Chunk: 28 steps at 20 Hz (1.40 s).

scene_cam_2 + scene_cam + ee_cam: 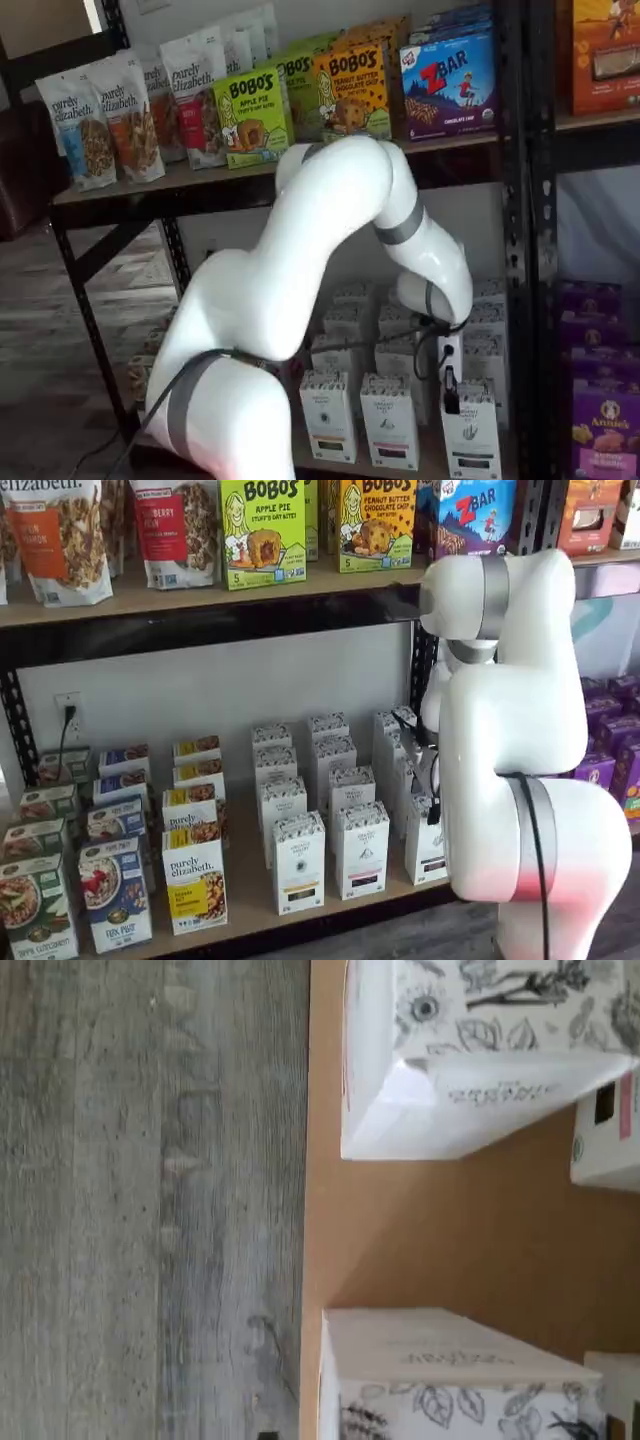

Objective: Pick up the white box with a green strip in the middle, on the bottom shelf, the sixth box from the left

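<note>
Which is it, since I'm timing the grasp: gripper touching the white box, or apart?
Cannot tell. In a shelf view the gripper hangs over the white box, but neither contact nor gap shows plainly.

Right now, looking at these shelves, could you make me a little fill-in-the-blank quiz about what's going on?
1. The robot's arm is coloured ____.
2. The claw hangs just above a white box on the ____ shelf.
3. The green Bobo's box names the flavour apple ____.
4. The white boxes have tops printed with black-and-white ____ and flowers, as the wrist view shows on one box.

Missing words: white; bottom; pie; leaves
</note>
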{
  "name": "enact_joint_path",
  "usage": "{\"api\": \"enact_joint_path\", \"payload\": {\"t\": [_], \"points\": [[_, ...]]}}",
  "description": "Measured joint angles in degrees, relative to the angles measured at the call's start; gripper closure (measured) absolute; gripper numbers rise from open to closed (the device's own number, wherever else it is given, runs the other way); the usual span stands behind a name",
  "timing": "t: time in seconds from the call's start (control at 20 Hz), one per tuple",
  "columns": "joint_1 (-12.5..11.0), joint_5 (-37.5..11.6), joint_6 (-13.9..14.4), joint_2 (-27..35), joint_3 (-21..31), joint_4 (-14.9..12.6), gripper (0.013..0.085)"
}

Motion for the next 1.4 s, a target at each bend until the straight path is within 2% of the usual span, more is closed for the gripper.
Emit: {"api": "enact_joint_path", "payload": {"t": [0.35, 0.5, 1.0, 1.4], "points": [[0.14, 2.34, 9.18, 2.39, -3.17, -10.33, 0.013], [0.26, 1.92, 11.58, 2.54, -2.86, -12.92, 0.013], [-0.13, -3.49, 15.02, 2.34, -0.19, -17.09, 0.013], [0.34, -3.36, 13.68, 3.89, -1.99, -15.11, 0.013]]}}
